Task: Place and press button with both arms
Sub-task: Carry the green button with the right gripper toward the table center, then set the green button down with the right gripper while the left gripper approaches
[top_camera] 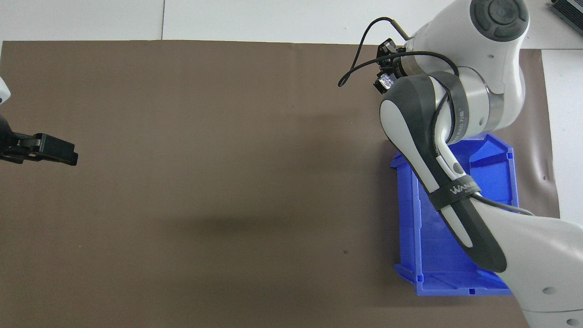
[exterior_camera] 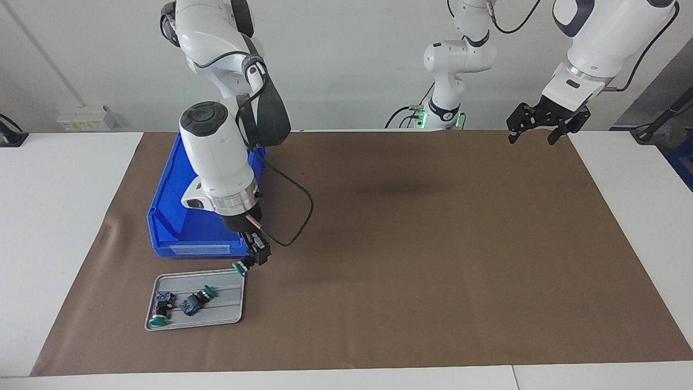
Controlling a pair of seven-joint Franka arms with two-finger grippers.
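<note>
— Button with the green cap, do you see it? It's pinched in the right gripper, high over the mat beside the tray, on the side away from the table's edge.

— I see it. So that claw is closed narrow on it?

— Yes, nipped on the button; the green cap sticks out toward the tray. It looks held well clear of the tray rim.

— And the tray itself?

— Grey metal, lying on the brown mat, just beside the blue bin and farther from the robots than it. Two more buttons lie in the tray: one with its cap at the tray's edge farthest from the robots, the other beside it, nearer the tray's middle. Both are on their sides.

— Where does the right arm come from?

— It reaches out over the bin and bends down at the bin's end next to the tray. From above, the arm hides the tray altogether.

— And the left gripper?

— Up in the air, well apart from the tray, over the middle of the mat's edge at the left arm's end of the table. Its claw stands wide, with nothing in it.
</note>
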